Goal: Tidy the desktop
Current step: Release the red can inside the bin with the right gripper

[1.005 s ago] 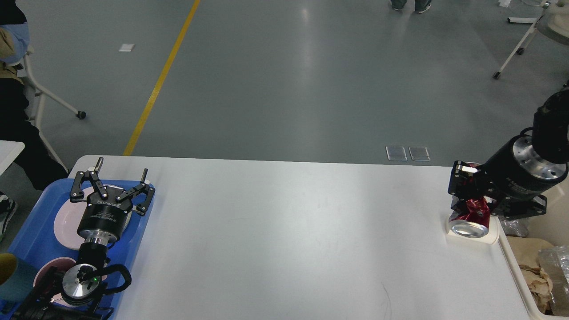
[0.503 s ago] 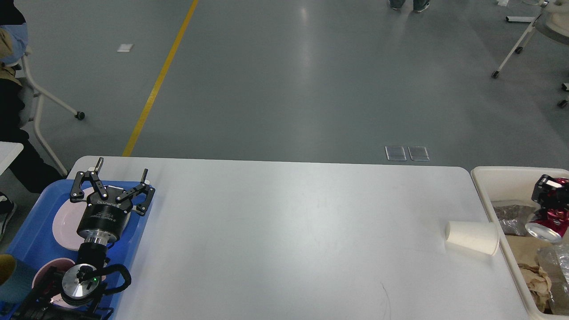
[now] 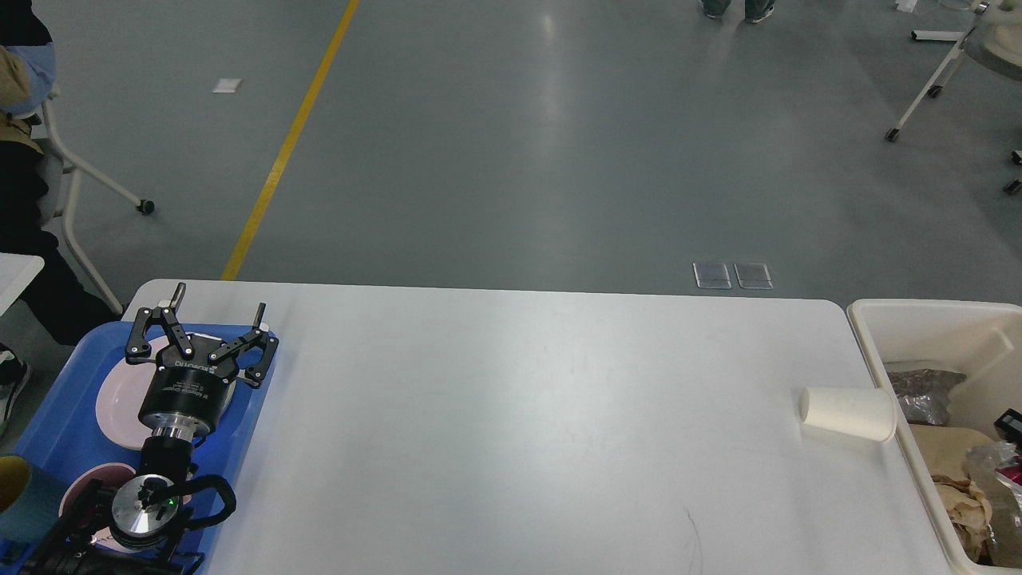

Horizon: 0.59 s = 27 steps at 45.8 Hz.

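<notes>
The white desktop [image 3: 519,423] fills the middle of the head view. A white paper cup [image 3: 846,414] lies on its side near the desktop's right edge, close to the cream bin [image 3: 866,335]. My left gripper [image 3: 217,307] hangs open over the blue tray [image 3: 48,415] at the left, with nothing between its fingers. Of my right arm only a small black part [image 3: 1010,420] shows at the right edge, low over the bin. Its fingers cannot be told apart. A bit of red [image 3: 1011,476] shows among the bin's contents.
The tray holds a pink plate [image 3: 116,399], a pink bowl [image 3: 80,487] and a teal cup [image 3: 20,503]. Crumpled paper [image 3: 962,499] and plastic wrap fill the bin. Rolling chair legs stand on the floor at far left and far right.
My right arm carried a crushed red can from above the paper cup rightward over the bin, then sank almost out of view. The left arm has not moved.
</notes>
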{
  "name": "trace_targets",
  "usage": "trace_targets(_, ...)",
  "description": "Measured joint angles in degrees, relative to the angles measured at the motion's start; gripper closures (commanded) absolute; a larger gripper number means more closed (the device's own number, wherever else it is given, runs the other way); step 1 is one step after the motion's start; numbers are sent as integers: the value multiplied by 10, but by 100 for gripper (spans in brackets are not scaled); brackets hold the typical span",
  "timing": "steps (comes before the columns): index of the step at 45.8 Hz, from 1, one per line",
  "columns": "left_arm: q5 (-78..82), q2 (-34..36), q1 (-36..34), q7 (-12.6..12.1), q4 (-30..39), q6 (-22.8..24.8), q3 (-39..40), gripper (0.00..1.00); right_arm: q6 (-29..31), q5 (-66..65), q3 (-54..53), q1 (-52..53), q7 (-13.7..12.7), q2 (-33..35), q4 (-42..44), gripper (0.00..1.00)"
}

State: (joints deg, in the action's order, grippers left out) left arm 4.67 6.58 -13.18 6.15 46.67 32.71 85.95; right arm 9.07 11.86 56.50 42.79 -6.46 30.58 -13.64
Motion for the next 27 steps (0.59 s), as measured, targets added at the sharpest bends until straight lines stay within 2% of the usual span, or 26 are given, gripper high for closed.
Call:
trace_targets(7,0,0,0,0,0,0,0,4,-48,2,-7,-87,0,-46,67,100)
trace_targets(15,0,0,0,0,0,0,0,4,-75,5,-13,-126,0,-64,87,100)
trace_targets(21,0,0,0,0,0,0,0,4,-103,5,-15,-139,0,-68,88,22)
trace_targets(22,0,0,0,0,0,0,0,4,-109,5,-15,-140,0,-68,88,7)
trace_targets(23,0,0,0,0,0,0,0,4,-118,5,-14,-141,0,-70,88,0)
trace_targets(27,0,0,0,0,0,0,0,4,-150,5,-14,-143,0,-79,88,0)
